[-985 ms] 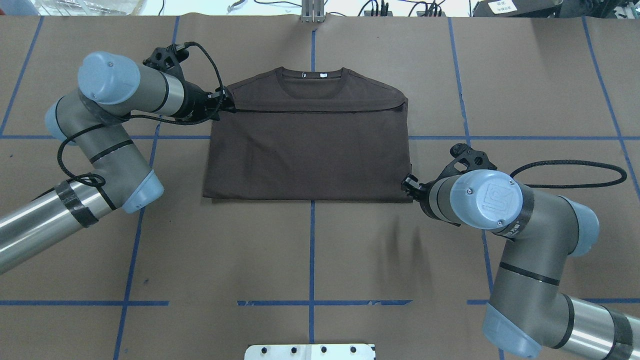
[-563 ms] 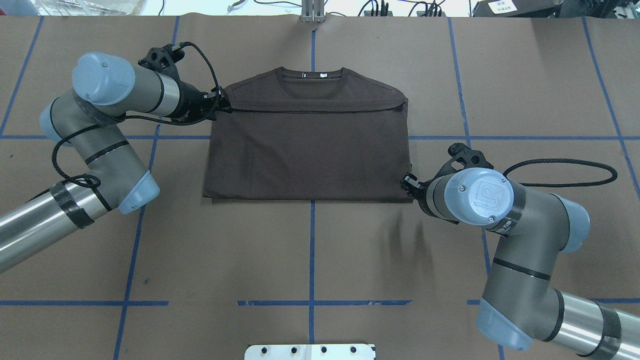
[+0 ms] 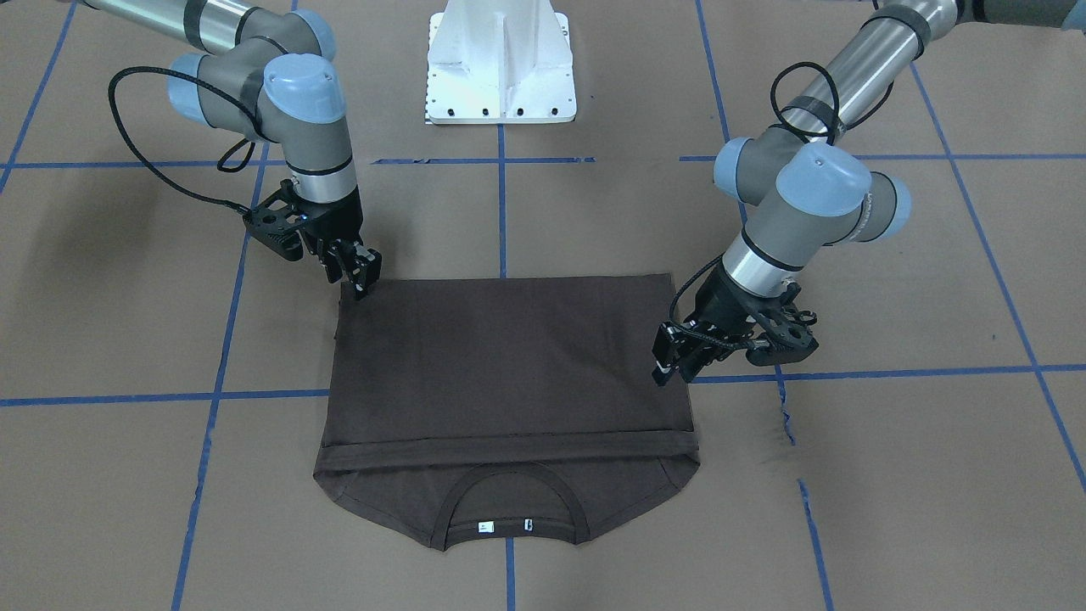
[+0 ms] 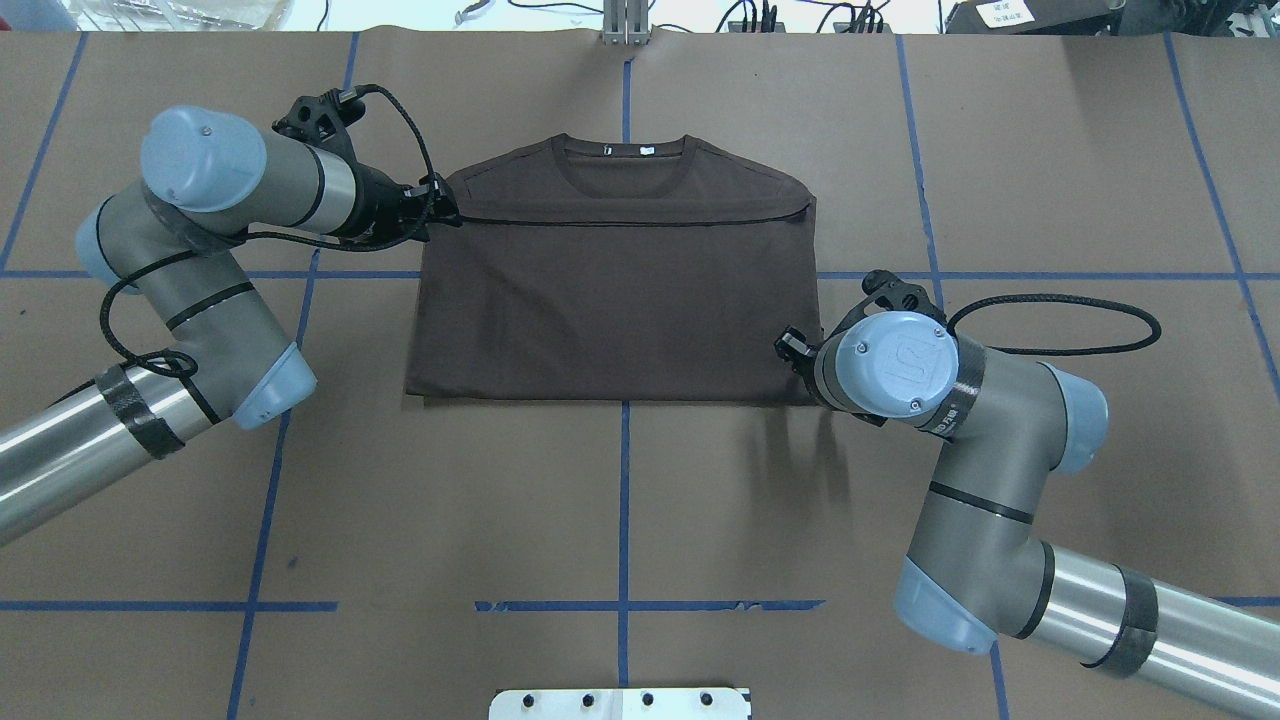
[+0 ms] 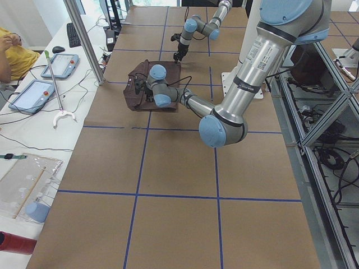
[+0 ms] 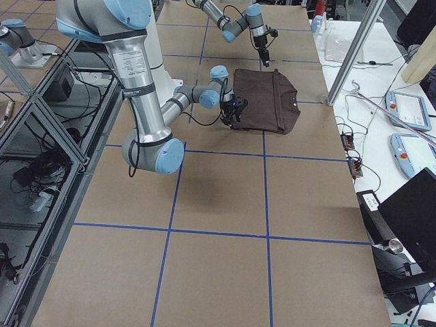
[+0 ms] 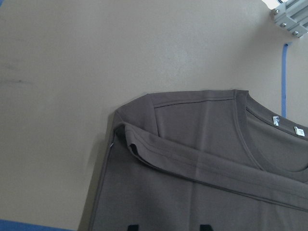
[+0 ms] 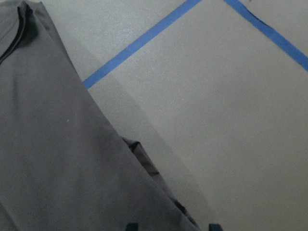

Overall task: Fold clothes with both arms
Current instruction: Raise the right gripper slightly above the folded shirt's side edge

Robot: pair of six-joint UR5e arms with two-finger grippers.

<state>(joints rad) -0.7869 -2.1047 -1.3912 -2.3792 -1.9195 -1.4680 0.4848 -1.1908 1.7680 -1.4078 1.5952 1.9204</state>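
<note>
Folded T-shirt (image 4: 615,300) lies flat mid-bench (image 4: 620,520), collar (image 4: 625,170) pointing away from the robot.
We note its long axis runs side to side, astride the centre blue tape line (image 4: 623,500). The left gripper (image 4: 443,208) is at the far left fold edge and the right gripper (image 4: 793,348) over the near right corner. Both jaws stand apart, clamping nothing.

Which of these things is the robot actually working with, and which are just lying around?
Part of the job: the brown T-shirt, the left pincer and the right pincer.

Just lying about: the white stand, the keyboard and the tablet on the side bench.
</note>
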